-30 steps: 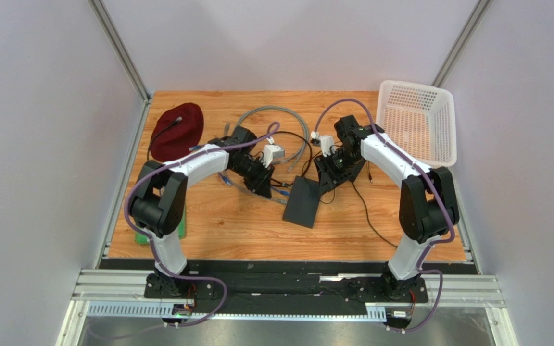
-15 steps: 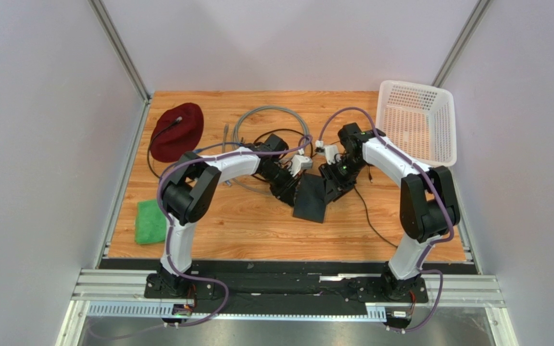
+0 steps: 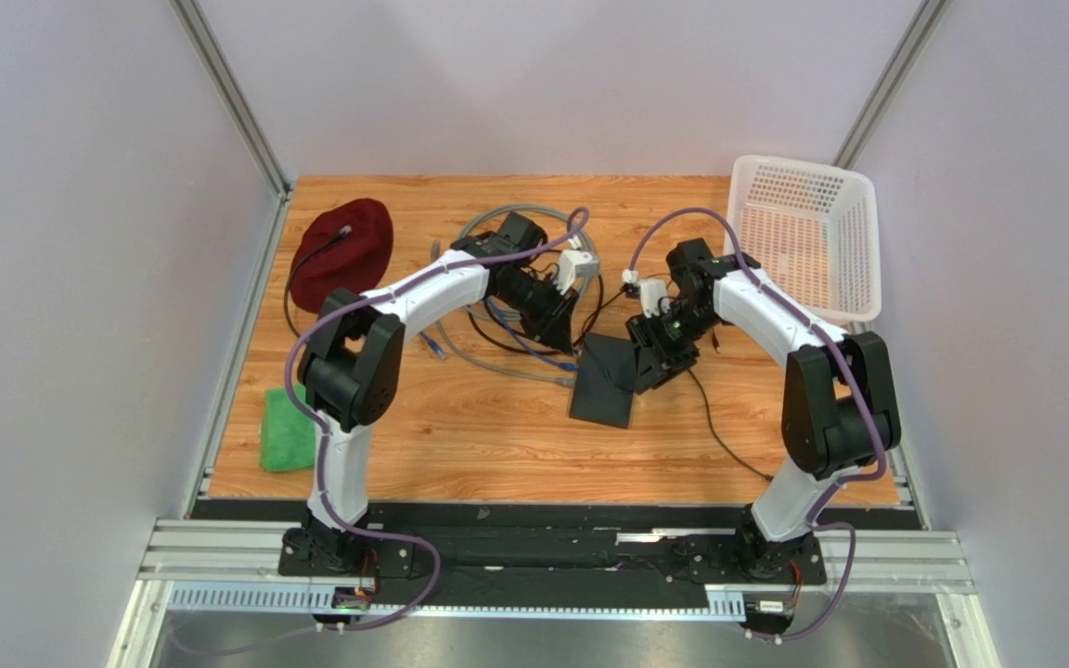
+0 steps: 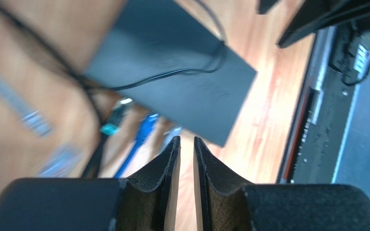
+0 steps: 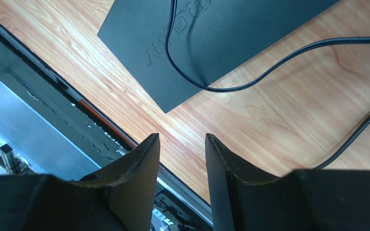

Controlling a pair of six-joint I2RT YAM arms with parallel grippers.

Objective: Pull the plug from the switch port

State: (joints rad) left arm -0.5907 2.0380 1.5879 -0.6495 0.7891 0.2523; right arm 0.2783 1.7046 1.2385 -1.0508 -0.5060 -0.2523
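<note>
Switch (image 3: 602, 383) lies flat on the table (image 3: 471, 446) between the two arms, a bit near of centre, long side running roughly near-to-far. A thin black cable (image 5: 168, 53) is draped loosely over its top. It is not tensioned, so it probably just fell there.

Left gripper (image 4: 187, 142): fingers almost pressed together with a slim gap, bare wood showing through it, nothing pinched. It hangs just beside the switch's left-far corner, over the tangle of leads. A narrow setting makes sense for nipping a small connector body rather than the box.

Right gripper (image 5: 182, 139): fingers spread moderately and empty, hovering above the table just off the switch's right side with the near corner in its view. Likely placed to brace or pin the box so it does not slide when the plug gets pulled.

A blue plug (image 4: 146, 129) and a teal-tipped plug (image 4: 115, 118) on a black lead sit close to the switch edge below the left fingers. The left wrist view is motion-blurred, so whether either one is seated in a port or only lying against the edge can't be told. The top view is too small to settle it.

Judgement: this is the approach/alignment step and neither side has a grip yet. The left needs to drop onto the connector, not the cable, and the right should hold the box down first.
</note>
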